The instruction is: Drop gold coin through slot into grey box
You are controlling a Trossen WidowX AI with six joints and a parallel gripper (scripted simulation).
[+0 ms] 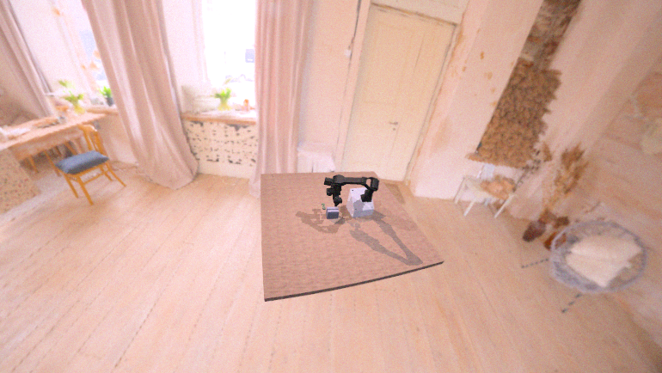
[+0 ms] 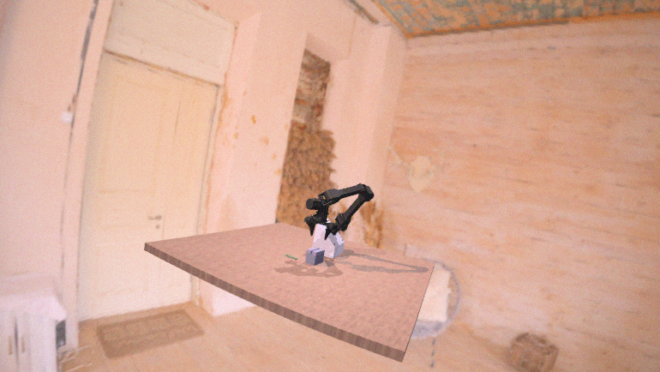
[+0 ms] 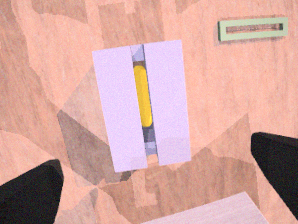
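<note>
The jaws stand wide apart and hold nothing, the gripper (image 3: 152, 183) hanging directly above the box (image 3: 141, 106), a position judged to suit a straight drop into the slot (image 3: 144, 99). The coin (image 3: 143, 95) sits edge-on within the slot, aligned with its length, so it is entering or already inside the box. The holder (image 3: 252, 28) lies apart from the box, unoccupied; no brand, label or legible writing appears on either.

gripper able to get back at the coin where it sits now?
Probably not. The coin sits edge-up down in the slot of the grey box, lid walls close on both faces. The open gripper hangs above with no room for its fingers.
</note>
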